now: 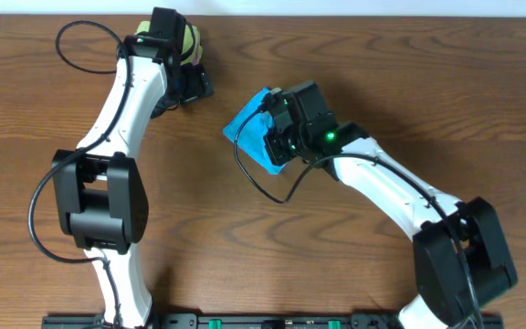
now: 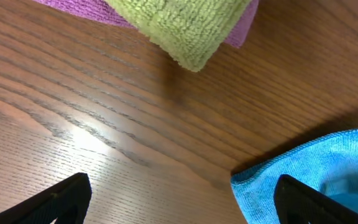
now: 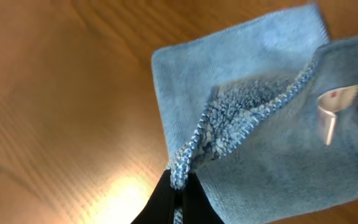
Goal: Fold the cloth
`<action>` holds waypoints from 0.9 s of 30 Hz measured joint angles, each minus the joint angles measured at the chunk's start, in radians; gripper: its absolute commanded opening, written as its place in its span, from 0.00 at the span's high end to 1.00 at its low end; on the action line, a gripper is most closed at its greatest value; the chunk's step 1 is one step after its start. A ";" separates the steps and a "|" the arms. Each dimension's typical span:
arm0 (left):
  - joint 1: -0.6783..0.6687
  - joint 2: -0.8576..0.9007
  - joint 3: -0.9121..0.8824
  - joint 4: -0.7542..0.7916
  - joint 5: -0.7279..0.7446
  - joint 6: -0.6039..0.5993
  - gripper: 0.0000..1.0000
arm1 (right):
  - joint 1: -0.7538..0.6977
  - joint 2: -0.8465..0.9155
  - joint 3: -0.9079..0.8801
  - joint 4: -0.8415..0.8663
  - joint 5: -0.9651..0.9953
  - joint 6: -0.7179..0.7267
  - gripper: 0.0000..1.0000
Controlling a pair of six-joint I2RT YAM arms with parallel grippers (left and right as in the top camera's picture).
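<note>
Wood-grain table [image 1: 26, 110] seen from overhead, its far edge along the top of the view; bare wood lies open to the left of the left arm, in the far right corner and in the near middle between the two arms. Counted: two arms, two tools, three cloths, one tag. The cloth [image 1: 249, 128], sky-blue, lies in the far middle of the table, partly under the right wrist, well apart from every table edge. The right tool [image 3: 178, 202] is closed, its fingers together on the cloth's stitched hem, so that one flap stands raised above the layer lying flat on the wood. Only the right wrist view shows this raised flap and the white tag [image 3: 334, 102] at the cloth's right edge. The left tool [image 2: 185, 199] has its fingers wide apart with nothing between them. Only the left wrist view shows the green cloth [image 2: 185, 25] lying on the pink-purple cloth [image 2: 79, 9], with bare wood between this stack and a corner of the blue cloth just beside one finger. Overhead, the left wrist covers most of the stack near the far edge; a sliver of green shows.
</note>
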 measured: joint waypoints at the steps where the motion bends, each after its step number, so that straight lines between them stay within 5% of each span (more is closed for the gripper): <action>1: 0.000 0.000 0.000 0.000 0.000 0.000 0.05 | 0.000 0.000 0.000 0.010 0.011 0.001 0.99; 15: 0.000 0.000 0.000 0.000 0.000 0.002 0.05 | 0.000 0.000 0.000 0.168 0.201 0.077 0.97; 19: 0.000 0.000 0.000 0.003 0.000 0.003 0.05 | 0.005 0.000 0.000 0.172 0.177 0.086 0.90; 20: 0.000 0.000 0.000 0.006 0.000 0.003 0.05 | 0.008 0.000 0.000 0.172 0.165 0.088 0.82; 24: 0.000 0.000 0.000 0.024 0.000 0.004 0.05 | 0.047 0.019 0.001 0.168 0.069 0.096 0.01; 27: 0.000 0.000 0.000 0.026 0.000 0.004 0.05 | 0.088 0.046 0.001 0.153 0.038 0.096 0.01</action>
